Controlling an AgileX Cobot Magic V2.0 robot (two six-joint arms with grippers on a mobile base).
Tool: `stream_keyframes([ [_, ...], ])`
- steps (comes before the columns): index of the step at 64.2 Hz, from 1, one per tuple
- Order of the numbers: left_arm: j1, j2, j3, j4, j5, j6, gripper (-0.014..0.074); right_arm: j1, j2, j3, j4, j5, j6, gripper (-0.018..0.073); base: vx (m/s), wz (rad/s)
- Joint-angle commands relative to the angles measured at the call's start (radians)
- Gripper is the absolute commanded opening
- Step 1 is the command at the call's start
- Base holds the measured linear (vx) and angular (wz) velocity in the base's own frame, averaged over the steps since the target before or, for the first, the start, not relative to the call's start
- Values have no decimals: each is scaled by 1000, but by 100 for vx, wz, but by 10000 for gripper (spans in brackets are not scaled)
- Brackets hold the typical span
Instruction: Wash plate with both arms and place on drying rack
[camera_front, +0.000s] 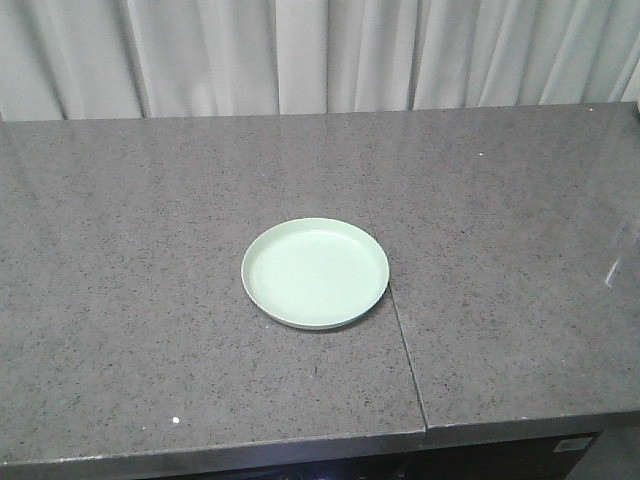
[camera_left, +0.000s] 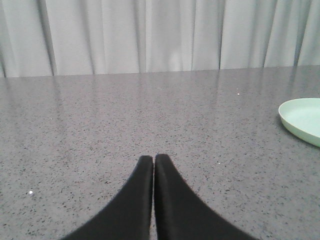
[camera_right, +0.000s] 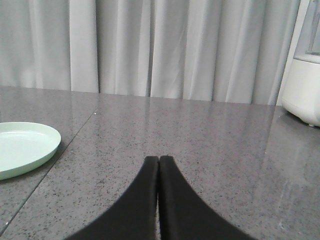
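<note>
Plate (camera_front: 315, 273) and jaws are well apart: nearest your wrist cameras, the left jaws and the right jaws are each pressed together with nothing between them, above the speckled grey surface (camera_front: 120, 300). Farther out, you see the plate lying flat, rim up, mid-surface, its right edge just beside a seam (camera_front: 408, 350). Behind the surface hangs a pale curtain (camera_front: 300, 50).
</note>
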Motion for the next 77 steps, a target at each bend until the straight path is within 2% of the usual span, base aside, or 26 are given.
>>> stream_keyframes([
  [1, 0, -16, 16, 0, -73, -11, -2, -7, 99, -91, -7, 6, -12, -10, 0, 0],
  [40, 0, -16, 16, 0, -73, -11, -2, -7, 673, -536, 11, 420, -15, -10, 0, 0],
  [57, 0, -16, 16, 0, -73, -11, -2, -7, 762, -558, 31, 414, 4, -10, 0, 0],
  [65, 0, -16, 16, 0, -73, -11, -2, -7, 762, -558, 16, 412, -19, -3, 0, 0],
  [77, 0, -16, 16, 0, -73, -11, -2, -7, 762, -559, 25, 416, -48, 72, 0, 0],
])
